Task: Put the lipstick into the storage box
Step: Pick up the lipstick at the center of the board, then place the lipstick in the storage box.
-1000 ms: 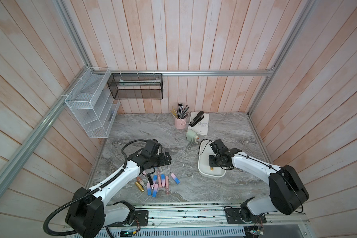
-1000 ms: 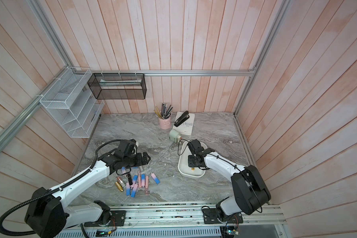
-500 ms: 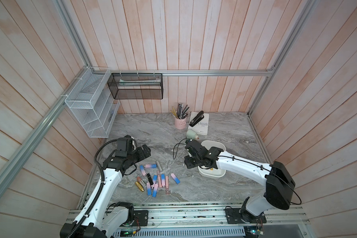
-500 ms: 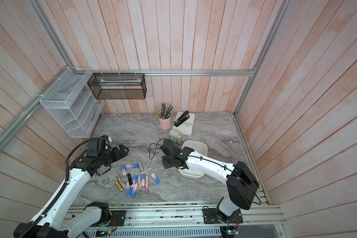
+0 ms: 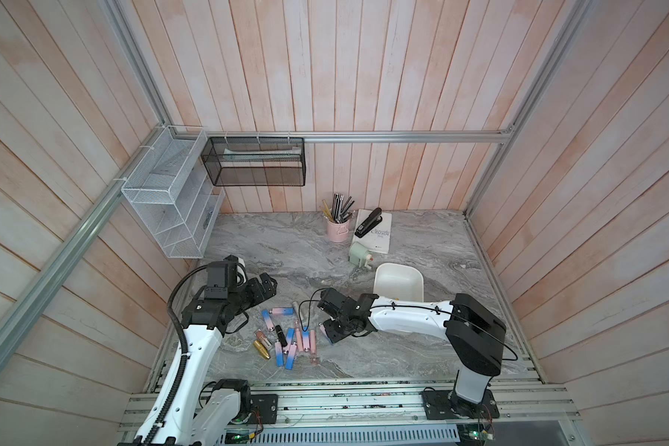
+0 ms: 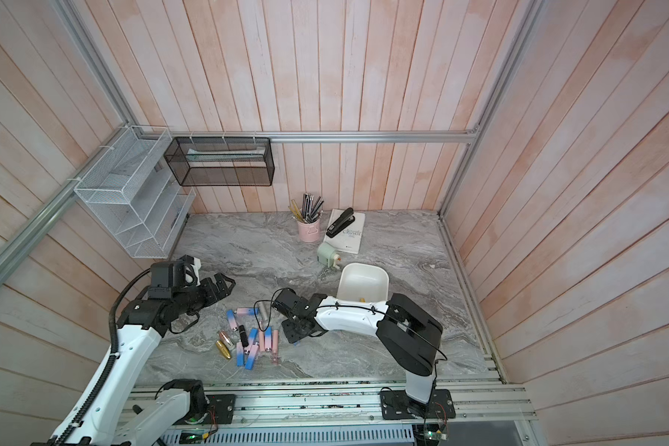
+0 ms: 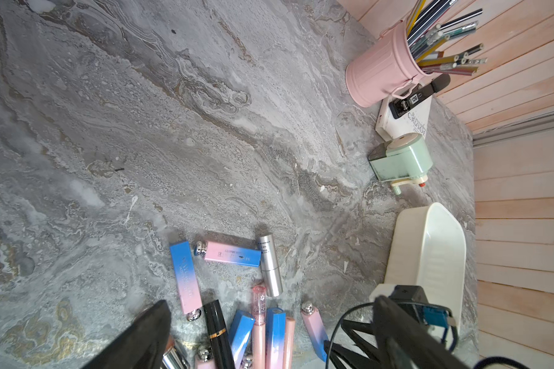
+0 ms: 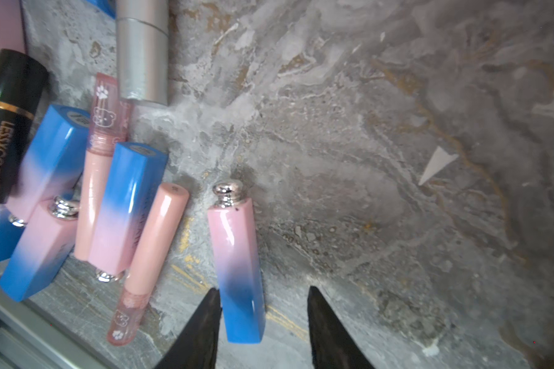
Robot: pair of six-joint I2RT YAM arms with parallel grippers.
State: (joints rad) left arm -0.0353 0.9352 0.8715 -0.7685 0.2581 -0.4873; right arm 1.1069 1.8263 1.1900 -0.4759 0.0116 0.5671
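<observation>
**Inventory of the marble tabletop.** Lipsticks lying loose:
- seven square blue-and-pink cases (image 8: 237,255)
- two peach tubes (image 8: 155,242) with clear caps
- one silver tube (image 7: 270,265)
- one black tube (image 7: 217,329)
- one gold bullet-shaped case (image 5: 262,348)
- one copper-toned case (image 5: 260,334)

That makes thirteen (the pile overlaps, so one more may be hidden).

Other items:
- one white storage box (image 5: 398,282) holding one small yellow item (image 6: 362,299)
- one pink cup (image 5: 337,231) of pencils (image 5: 338,204) (too bunched to count)
- one stapler (image 5: 368,223)
- one book (image 5: 379,241)
- one green sharpener (image 5: 359,253)
- one white wire rack (image 5: 167,208), hanging on the wall above the tabletop
- one black mesh basket (image 5: 255,166), hanging on the wall above the tabletop
</observation>
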